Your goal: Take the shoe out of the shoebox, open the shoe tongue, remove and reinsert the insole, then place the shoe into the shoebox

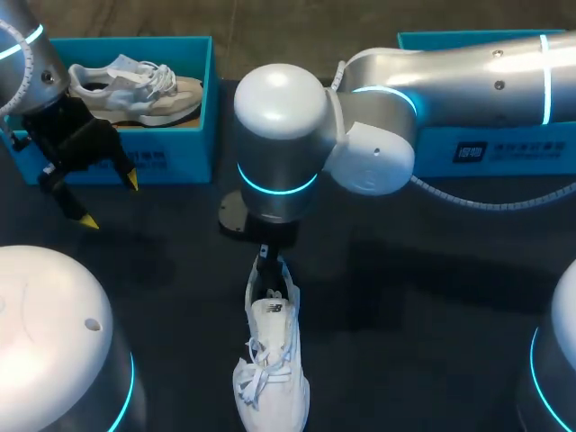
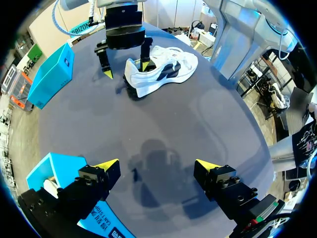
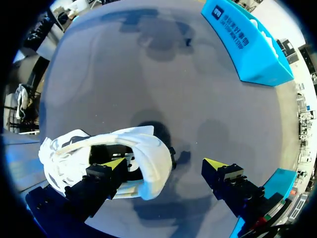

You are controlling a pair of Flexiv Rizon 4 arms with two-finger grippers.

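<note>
Head view: the right arm (image 1: 387, 99) covers nearly all of the right gripper (image 3: 166, 163) and much of the right-hand shoebox (image 1: 504, 148). The white shoe (image 1: 270, 360) loses its toe at the frame's lower edge. Right wrist view: the shoe's interior is too dark to make out.

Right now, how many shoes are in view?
2. One white sneaker lies on the table at my right end effector; one cream sneaker sits in the left blue shoebox. The right shoebox is mostly hidden and may hold another.

Left tool (image 2: 157, 164) open, right tool (image 3: 165, 162) open
</note>
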